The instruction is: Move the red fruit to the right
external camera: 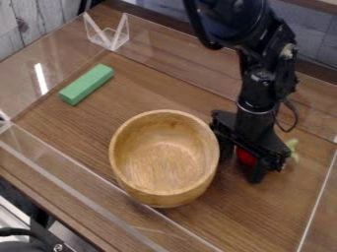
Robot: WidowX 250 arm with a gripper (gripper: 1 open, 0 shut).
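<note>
One red fruit point(259, 157); one wooden bowl point(165, 156); one green block point(86, 84).

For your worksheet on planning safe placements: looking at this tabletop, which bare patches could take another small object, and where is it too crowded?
Free: the wide stretch of table between the green block and the arm, and the front strip below the wooden bowl. Crowded: the right side, where the open pincer stands around the red fruit, close beside the bowl.
</note>
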